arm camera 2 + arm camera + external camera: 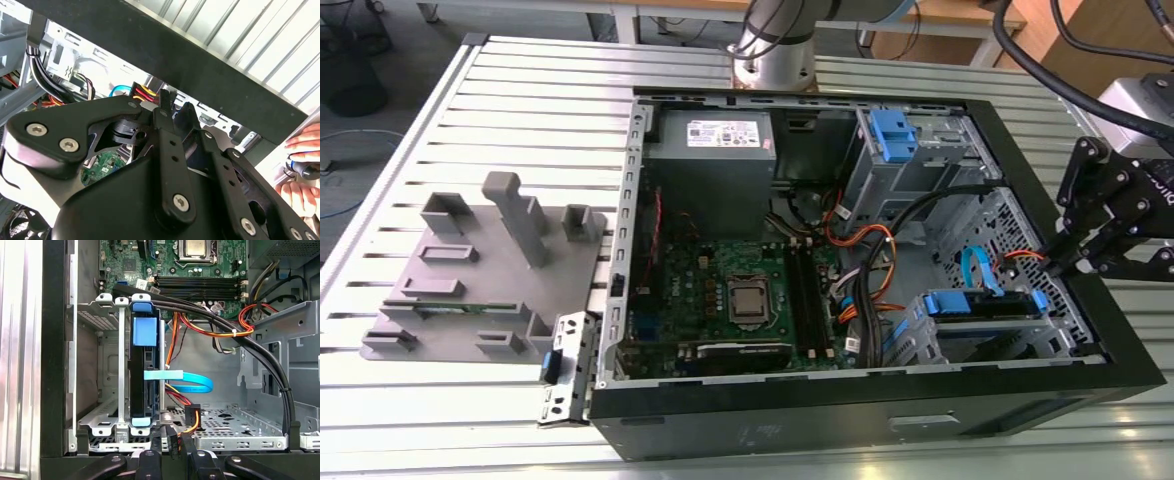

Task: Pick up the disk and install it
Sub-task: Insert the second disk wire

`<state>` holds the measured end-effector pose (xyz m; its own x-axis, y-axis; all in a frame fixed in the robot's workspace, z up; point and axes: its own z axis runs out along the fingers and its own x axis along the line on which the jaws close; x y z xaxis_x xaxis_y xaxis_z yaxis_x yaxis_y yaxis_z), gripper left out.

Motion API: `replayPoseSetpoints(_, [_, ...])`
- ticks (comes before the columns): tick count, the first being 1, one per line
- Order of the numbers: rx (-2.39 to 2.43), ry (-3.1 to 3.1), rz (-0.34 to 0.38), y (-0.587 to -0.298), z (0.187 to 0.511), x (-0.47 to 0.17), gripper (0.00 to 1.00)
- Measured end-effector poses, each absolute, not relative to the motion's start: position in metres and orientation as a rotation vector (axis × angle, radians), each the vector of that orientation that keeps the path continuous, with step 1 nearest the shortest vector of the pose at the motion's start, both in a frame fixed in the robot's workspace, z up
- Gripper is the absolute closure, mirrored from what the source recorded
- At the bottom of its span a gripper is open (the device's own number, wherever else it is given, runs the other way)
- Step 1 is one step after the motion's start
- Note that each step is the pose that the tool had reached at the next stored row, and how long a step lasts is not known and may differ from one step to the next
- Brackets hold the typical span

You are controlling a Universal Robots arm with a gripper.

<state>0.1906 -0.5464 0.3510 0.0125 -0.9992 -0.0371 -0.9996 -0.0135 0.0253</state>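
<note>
- Silver ribbed table (520,110) fills the room's middle, and it holds a big black computer case (854,420) lying open on its side.
- Beside the case, toward the exterior view's left, sits a grey plastic holder (480,270) with upright posts.
- Inside the case lie a green board (734,300), a grey power box (714,135), and many coloured wires (210,330).
- The disk (146,365) stands on edge in its metal cage (112,390), with blue tabs at both ends.
- The black gripper (172,437) hangs just over the case's edge, near the disk; its fingers (156,445) are pressed close together, pinching a black plug on the coloured wires.
- A person's hand (302,167) rests by the case in the second wrist view.
</note>
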Motion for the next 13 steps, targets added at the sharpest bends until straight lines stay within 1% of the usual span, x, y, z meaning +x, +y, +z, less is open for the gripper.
replayPoseSetpoints(5, [-2.23, 2.201, 0.069, -0.5464, 0.3508, 0.1907, 0.71])
replayPoseSetpoints(6, [-2.23, 2.201, 0.069, -0.5464, 0.3508, 0.1907, 0.72])
replayPoseSetpoints(7, [-2.23, 2.201, 0.069, -0.5464, 0.3508, 0.1907, 0.78])
replayPoseSetpoints(8, [-2.23, 2.201, 0.069, -0.5464, 0.3509, 0.1907, 0.78])
replayPoseSetpoints(9, [-2.23, 2.201, 0.069, -0.5464, 0.3509, 0.1907, 0.84])
replayPoseSetpoints(13, [-2.23, 2.201, 0.069, -0.5464, 0.3508, 0.1907, 0.84])
